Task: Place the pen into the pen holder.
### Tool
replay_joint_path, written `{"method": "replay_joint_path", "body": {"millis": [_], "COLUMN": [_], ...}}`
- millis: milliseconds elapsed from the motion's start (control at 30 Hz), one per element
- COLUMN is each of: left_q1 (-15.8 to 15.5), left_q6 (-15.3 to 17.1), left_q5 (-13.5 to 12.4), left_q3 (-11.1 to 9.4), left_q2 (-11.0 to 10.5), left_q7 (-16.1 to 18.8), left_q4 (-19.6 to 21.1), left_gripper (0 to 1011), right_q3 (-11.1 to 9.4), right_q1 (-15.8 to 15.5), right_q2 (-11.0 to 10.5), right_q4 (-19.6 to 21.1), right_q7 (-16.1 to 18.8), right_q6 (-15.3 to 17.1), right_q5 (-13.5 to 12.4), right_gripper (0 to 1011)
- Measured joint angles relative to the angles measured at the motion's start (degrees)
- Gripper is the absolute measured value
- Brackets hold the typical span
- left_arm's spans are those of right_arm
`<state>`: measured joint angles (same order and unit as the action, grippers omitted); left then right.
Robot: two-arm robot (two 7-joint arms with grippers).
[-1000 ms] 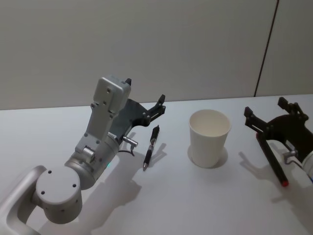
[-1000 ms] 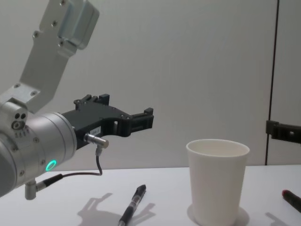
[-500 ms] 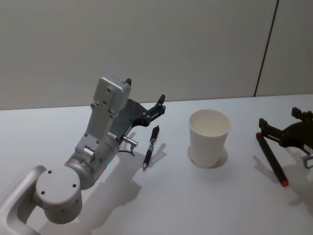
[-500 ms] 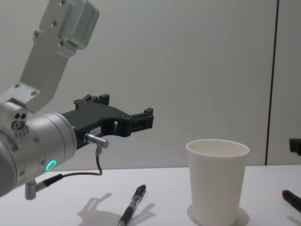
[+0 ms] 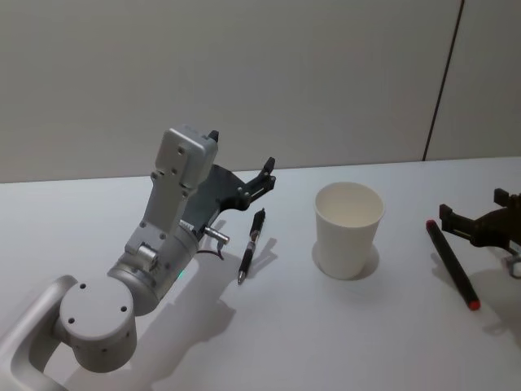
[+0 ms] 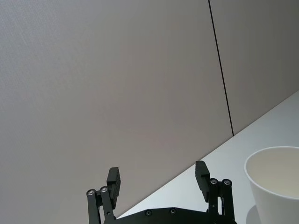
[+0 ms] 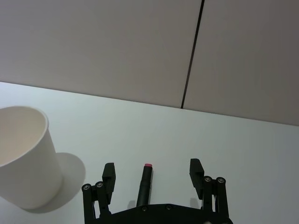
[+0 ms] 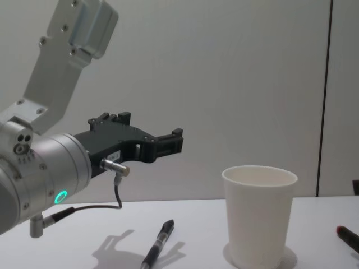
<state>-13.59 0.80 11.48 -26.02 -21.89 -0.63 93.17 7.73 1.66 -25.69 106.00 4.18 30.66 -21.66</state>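
The pen holder, a white paper cup (image 5: 348,228) (image 8: 259,218) (image 7: 23,163) (image 6: 275,186), stands upright and empty on the table. A black click pen (image 5: 251,244) (image 8: 157,244) lies left of it, just under my left gripper (image 5: 241,151) (image 8: 150,129) (image 6: 158,176), which hovers open above the table. A black marker with a red tip (image 5: 450,262) (image 8: 348,235) (image 7: 145,184) lies right of the cup. My right gripper (image 5: 472,204) (image 7: 152,169) is open beside the marker's far end and holds nothing.
The white table (image 5: 326,326) runs back to a plain grey wall (image 5: 326,81) with a dark vertical seam (image 5: 444,81). My left arm's large silver links (image 5: 163,244) fill the near left side.
My right gripper has drawn back to the right, away from the cup, leaving the marker lying where it was. The left arm, click pen and cup have not moved.
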Motion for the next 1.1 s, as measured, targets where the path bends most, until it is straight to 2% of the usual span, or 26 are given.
{"method": "replay_joint_path", "body": {"millis": [400,667,1100], "left_q1": [0.00,0.00,0.00], "left_q6": [0.00,0.00,0.00], "left_q5": [0.00,0.00,0.00], "left_q3": [0.00,0.00,0.00], "left_q2": [0.00,0.00,0.00], "left_q7": [0.00,0.00,0.00], "left_q4": [0.00,0.00,0.00], "left_gripper": [1001,1001,1001], "right_q3": [0.41,0.81,1.96], "right_q1": [1.92,3.54,5.78], "right_q2": [3.56,5.78,8.46], "right_q4": [-2.16,-4.40,-7.78], "right_q7": [-5.64,-8.21,-9.21], "right_q6": [3.26,5.40,6.88], "right_q5": [-1.55,-2.24,-1.14], "right_gripper": [1001,1001,1001]}}
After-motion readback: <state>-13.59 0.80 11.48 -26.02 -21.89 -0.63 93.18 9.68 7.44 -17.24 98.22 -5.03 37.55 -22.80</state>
